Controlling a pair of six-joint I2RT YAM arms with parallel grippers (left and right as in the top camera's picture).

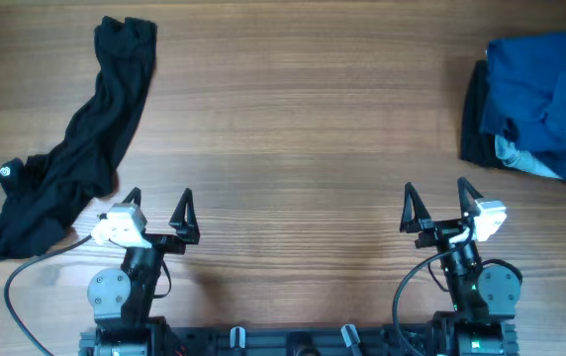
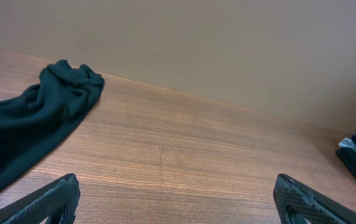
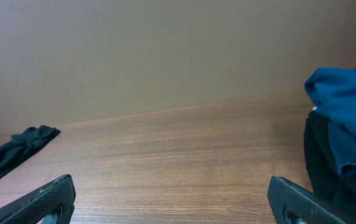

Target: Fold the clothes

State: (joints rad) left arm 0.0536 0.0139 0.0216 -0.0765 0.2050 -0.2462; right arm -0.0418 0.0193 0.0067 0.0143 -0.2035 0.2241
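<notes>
Found black garment [image 1: 75,158] crumpled at the table's [image 1: 293,119] left, beside left fingers [image 1: 184,213]. Noted those and right fingers [image 1: 410,210] spread wide, empty. Judged it soft, limp, light; best pinched at corners.

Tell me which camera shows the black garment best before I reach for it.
Overhead. The whole black garment is in frame there, a crumpled strip on the left, with its white logo showing. The left wrist view catches only its far part, cut off at the frame edge. The right wrist view shows only a distant end.
</notes>
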